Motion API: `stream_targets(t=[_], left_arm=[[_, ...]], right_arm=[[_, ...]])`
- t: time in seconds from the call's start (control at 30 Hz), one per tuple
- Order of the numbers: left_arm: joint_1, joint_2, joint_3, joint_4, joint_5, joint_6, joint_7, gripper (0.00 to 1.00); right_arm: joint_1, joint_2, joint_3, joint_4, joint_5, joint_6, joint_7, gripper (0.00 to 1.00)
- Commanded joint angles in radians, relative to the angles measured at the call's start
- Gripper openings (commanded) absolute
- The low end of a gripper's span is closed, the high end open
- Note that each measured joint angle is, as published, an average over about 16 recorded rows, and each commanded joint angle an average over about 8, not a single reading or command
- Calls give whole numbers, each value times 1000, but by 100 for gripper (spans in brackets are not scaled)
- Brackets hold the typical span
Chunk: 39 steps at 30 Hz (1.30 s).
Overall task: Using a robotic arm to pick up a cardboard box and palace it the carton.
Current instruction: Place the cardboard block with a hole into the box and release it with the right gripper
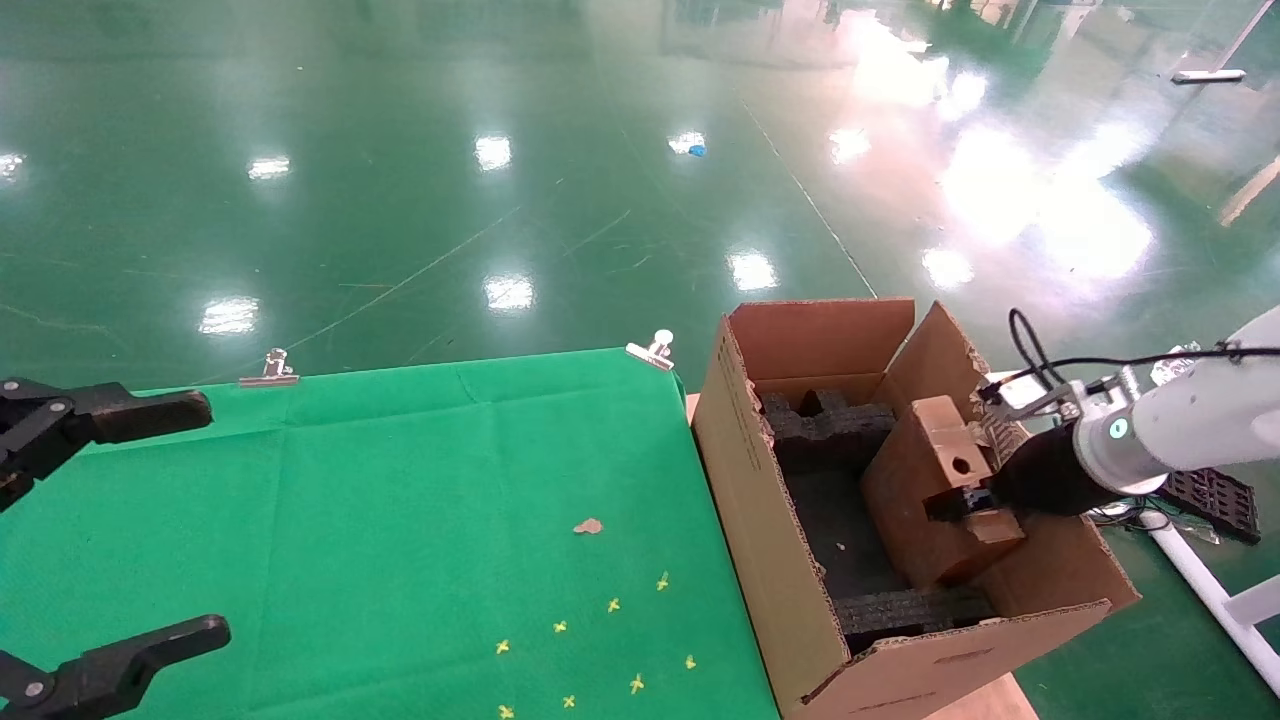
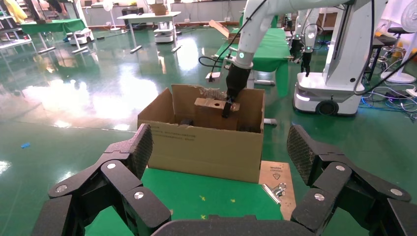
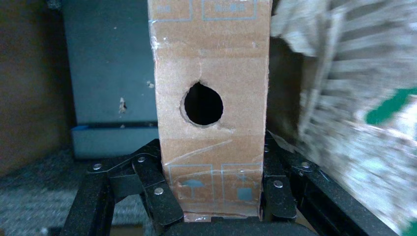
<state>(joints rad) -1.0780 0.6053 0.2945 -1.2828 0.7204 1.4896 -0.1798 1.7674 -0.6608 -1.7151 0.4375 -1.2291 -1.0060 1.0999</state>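
The right hand [image 1: 962, 503] pinches the cardboard box [image 1: 925, 480], tilted inside the carton [image 1: 760, 500]. The left hand [image 1: 100, 530] hangs spread over the green table [image 1: 400, 500].

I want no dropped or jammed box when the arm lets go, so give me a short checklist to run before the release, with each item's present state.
1. Grip: right gripper is shut on the cardboard box, fingers on both faces. Ok.
2. Box over the carton: it sits inside the walls in the head view. Ok.
3. Box resting on the carton floor: its underside is hidden. Cannot tell.
4. Box attitude: it is tilted, with the holed narrow side up, not lying flat. Not ok for a flat placement.
5. Clearance from the black foam blocks: the box is apart from the far block; near block contact unclear. Cannot tell.
6. Left gripper: open, over the green cloth, away from the carton. Ok.
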Motion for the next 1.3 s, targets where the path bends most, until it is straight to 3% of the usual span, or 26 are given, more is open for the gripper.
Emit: stream_targets(t=[0.03, 0.1, 0.33, 0.37, 1.3], left_arm=[[0, 0, 0, 0, 0, 0, 0, 100], [0, 0, 0, 0, 0, 0, 0, 100], [0, 0, 1, 0, 0, 0, 0, 100], [0, 0, 1, 0, 0, 0, 0, 100], [0, -1, 2, 0, -2, -1, 1, 100]], right_arm=[[-34, -8, 10, -16, 22, 29, -24, 0], [-52, -12, 20, -33, 39, 42, -52, 4], [-77, -25, 50, -91, 89, 32, -129, 92], [-77, -28, 52, -100, 93, 28, -137, 100], [-68, -104, 64, -266, 109, -44, -234, 100]])
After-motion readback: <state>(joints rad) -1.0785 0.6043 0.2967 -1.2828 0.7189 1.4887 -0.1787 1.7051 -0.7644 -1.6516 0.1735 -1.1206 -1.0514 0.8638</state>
